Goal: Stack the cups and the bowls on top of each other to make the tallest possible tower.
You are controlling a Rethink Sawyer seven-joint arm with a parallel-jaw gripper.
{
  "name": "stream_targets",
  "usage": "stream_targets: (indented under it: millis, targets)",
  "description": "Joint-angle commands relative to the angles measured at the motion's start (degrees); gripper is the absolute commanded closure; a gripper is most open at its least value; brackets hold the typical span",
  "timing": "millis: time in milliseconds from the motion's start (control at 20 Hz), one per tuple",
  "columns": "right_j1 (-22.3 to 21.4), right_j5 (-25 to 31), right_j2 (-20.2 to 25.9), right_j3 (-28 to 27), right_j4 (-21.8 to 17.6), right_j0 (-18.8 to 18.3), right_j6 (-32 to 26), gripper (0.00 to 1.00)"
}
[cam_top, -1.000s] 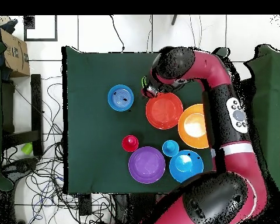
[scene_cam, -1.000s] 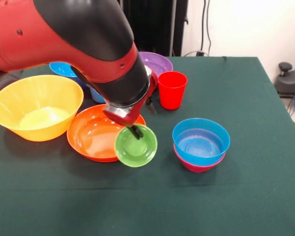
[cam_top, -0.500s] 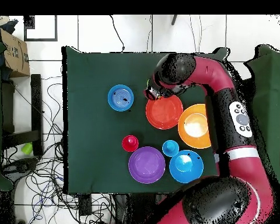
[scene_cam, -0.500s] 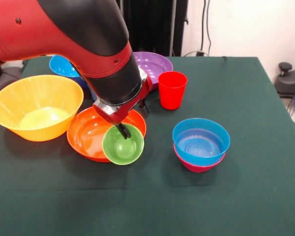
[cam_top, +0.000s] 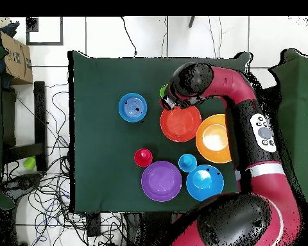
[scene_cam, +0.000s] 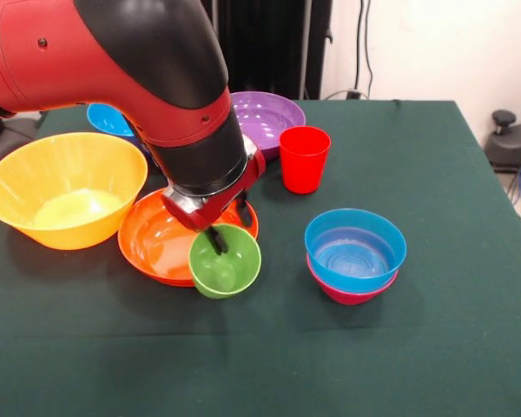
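My gripper [scene_cam: 222,236] is shut on the rim of the lime green cup [scene_cam: 227,264], one finger inside it. The cup is tilted with its mouth toward the camera, low at the front edge of the red-orange bowl [scene_cam: 156,241]. In the overhead view the gripper [cam_top: 169,101] is under the arm and only a sliver of the green cup [cam_top: 163,90] shows. The small blue bowl [scene_cam: 354,248] sits nested in the small magenta bowl [scene_cam: 351,293] to the right. The red cup [scene_cam: 304,158] stands upright behind them. The big yellow-orange bowl [scene_cam: 65,187] is at the left.
The purple bowl [scene_cam: 271,111] and the large blue bowl [scene_cam: 109,119] stand at the back, partly behind the arm. The light blue cup [cam_top: 187,163] shows only in the overhead view, between the purple bowl [cam_top: 162,180] and the large blue bowl [cam_top: 205,182].
The gripper has carried the green cup a little leftward and lower, toward the red-orange bowl's front edge. The cup has turned less steeply toward the camera.
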Motion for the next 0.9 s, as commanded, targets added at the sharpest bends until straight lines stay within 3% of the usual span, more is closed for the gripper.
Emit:
stream_targets:
  millis: [50, 450, 650, 900]
  targets:
    - [0.7, -6.6, -5.5, 2.2, -1.2, 2.7, 10.7, 1.0]
    - [0.8, -7.8, -6.3, 1.6, -0.4, 3.0, 8.6, 1.0]
    - [-0.4, -9.0, -6.4, 2.9, 0.6, 3.2, 10.5, 1.0]
    - [-12.1, -6.1, -6.3, 10.0, 6.6, 6.2, 19.8, 1.0]
